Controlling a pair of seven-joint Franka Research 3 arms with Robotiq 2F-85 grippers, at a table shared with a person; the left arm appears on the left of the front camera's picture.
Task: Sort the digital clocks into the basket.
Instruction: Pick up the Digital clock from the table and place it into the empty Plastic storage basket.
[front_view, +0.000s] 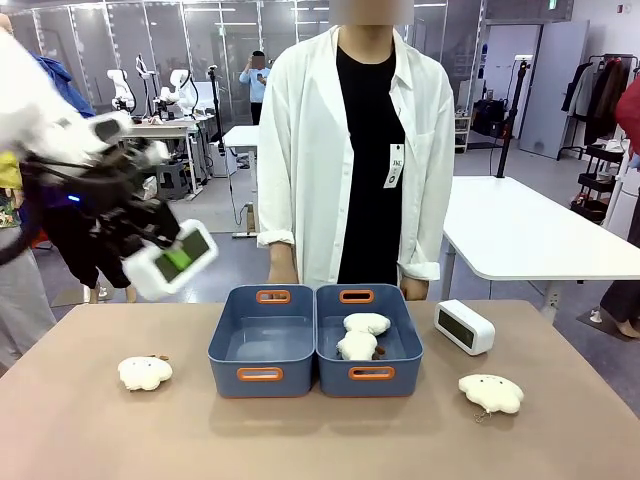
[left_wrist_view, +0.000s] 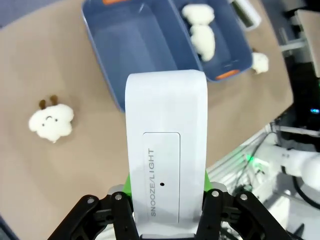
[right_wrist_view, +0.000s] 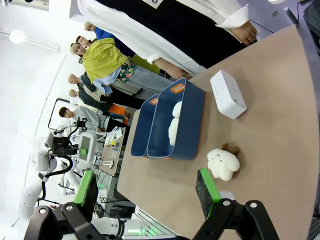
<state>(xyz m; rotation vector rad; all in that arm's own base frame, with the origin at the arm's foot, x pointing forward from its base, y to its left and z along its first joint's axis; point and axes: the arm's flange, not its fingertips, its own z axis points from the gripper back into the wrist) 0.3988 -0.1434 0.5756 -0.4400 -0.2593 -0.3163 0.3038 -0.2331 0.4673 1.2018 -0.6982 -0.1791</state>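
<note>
The left tool (front_view: 160, 256) is clamped on one digital clock (left_wrist_view: 166, 125), whose long axis runs crosswise to the fingers, well above the surface (front_view: 100, 440). The empty basket (front_view: 262, 376) lies ahead of it and below. The second clock (front_view: 465, 326) sits nearer the right tool (right_wrist_view: 148, 191), whose jaws stand apart.
</note>
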